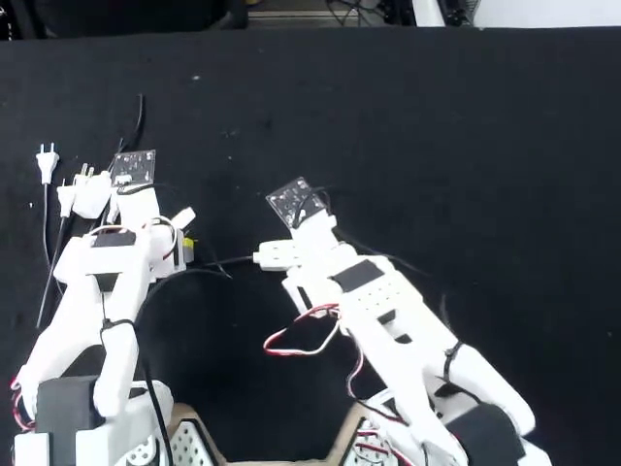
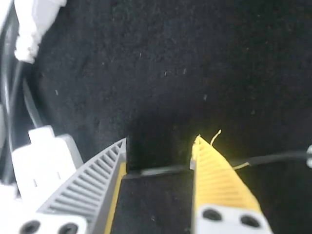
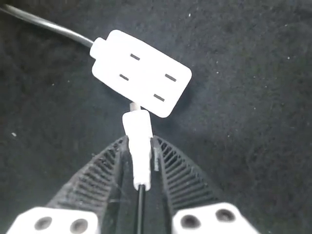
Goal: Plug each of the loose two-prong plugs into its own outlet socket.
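Observation:
My right gripper [image 3: 140,141] is shut on a white two-prong plug [image 3: 137,131] with a black cord. Its prongs point at the near edge of a white outlet block [image 3: 141,73] that has two pairs of slots, and I cannot tell whether they are in a slot. In the high view this plug [image 1: 275,255] [image 1: 278,256] is at mid-table, in the right gripper. My left gripper [image 2: 161,144] is open, its grey and yellow fingers on either side of a thin black cable [image 2: 158,170]. Loose white plugs [image 1: 46,161] lie far left, beyond the left gripper [image 1: 184,236].
A second white socket block [image 2: 44,161] lies beside the left gripper, with a white plug [image 2: 29,29] farther off. Black cords [image 1: 49,252] run along the left edge. The black table [image 1: 466,146] stretches wide at the right and back.

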`<move>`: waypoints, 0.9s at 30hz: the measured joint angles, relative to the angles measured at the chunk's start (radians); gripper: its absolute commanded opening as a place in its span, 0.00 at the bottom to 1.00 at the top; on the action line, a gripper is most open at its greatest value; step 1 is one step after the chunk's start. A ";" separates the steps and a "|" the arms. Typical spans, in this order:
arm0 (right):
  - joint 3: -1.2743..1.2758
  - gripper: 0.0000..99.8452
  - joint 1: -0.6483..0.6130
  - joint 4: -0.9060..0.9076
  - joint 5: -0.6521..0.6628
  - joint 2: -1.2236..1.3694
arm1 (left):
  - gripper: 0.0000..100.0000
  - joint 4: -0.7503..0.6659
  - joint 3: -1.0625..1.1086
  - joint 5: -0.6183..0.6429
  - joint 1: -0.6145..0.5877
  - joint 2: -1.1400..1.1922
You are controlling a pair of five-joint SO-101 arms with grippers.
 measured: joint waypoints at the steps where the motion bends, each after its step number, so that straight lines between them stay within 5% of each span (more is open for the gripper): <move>1: -0.002 0.01 0.000 -0.006 0.000 0.008 | 0.22 0.025 0.000 0.000 0.000 0.000; 14: -0.078 0.01 0.083 -0.018 0.000 0.103 | 0.22 0.204 -0.014 -0.121 0.169 0.000; 27: -0.080 0.01 0.086 0.092 0.037 0.011 | 0.22 0.204 -0.037 -0.069 0.071 0.000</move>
